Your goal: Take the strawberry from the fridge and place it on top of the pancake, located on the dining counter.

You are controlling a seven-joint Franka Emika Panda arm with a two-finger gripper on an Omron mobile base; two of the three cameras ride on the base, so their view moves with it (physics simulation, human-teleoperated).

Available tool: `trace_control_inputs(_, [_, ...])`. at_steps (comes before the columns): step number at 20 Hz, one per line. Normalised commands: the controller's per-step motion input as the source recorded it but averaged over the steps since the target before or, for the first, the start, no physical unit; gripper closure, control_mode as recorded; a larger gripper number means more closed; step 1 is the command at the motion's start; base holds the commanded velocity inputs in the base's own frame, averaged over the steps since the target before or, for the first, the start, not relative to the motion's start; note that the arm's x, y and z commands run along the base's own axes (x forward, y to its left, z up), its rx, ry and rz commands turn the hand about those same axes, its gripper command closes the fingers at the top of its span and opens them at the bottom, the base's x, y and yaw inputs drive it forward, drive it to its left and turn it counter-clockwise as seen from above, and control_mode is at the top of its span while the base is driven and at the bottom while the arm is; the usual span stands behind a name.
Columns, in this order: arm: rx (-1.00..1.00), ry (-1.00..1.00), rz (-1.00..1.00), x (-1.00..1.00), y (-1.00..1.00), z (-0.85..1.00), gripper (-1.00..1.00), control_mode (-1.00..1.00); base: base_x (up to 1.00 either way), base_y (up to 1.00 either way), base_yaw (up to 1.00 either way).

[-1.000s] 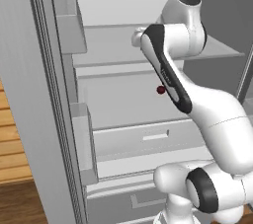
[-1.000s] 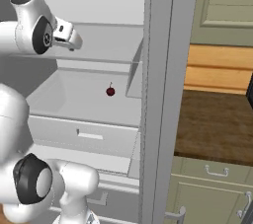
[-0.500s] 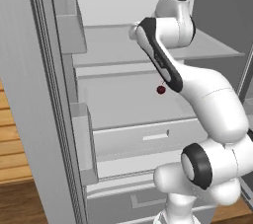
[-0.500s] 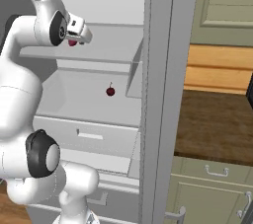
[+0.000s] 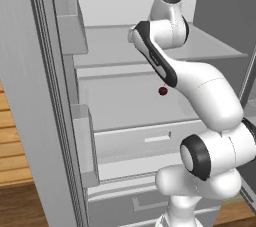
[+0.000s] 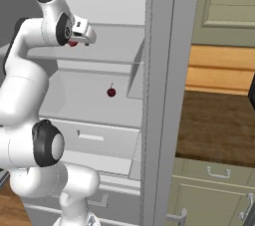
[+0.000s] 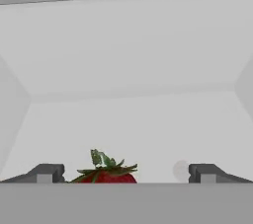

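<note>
Between the spread fingertips of the gripper (image 7: 126, 172), left of centre and touching neither, the strawberry (image 7: 106, 172) lies on a white shelf of the fridge (image 6: 164, 95). Farther down, a cherry (image 6: 111, 91) rests on a lower shelf.

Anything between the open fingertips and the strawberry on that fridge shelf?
Nothing: in the hand view the strawberry sits between the open gripper's fingertips, nearer the left one, bare white shelf around it.
</note>
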Motion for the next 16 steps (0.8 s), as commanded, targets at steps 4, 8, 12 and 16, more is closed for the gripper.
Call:
trace_control_inputs(4, [-0.05,-0.01,0.0,0.02,0.04,-0.14,-1.0,-1.0,0.0,0.0,0.0])
trace_control_inputs(8, [-0.03,0.0,0.0,0.07,0.11,-0.04,-1.0,-1.0,0.0,0.0,0.0])
trace_control_inputs(12, [-0.04,0.0,0.0,0.0,0.16,-0.09,-1.0,-1.0,0.0,0.0,0.0])
trace_control_inputs(16, [-0.06,0.0,0.0,0.0,0.17,-0.18,1.0,-1.0,0.0,0.0,0.0])
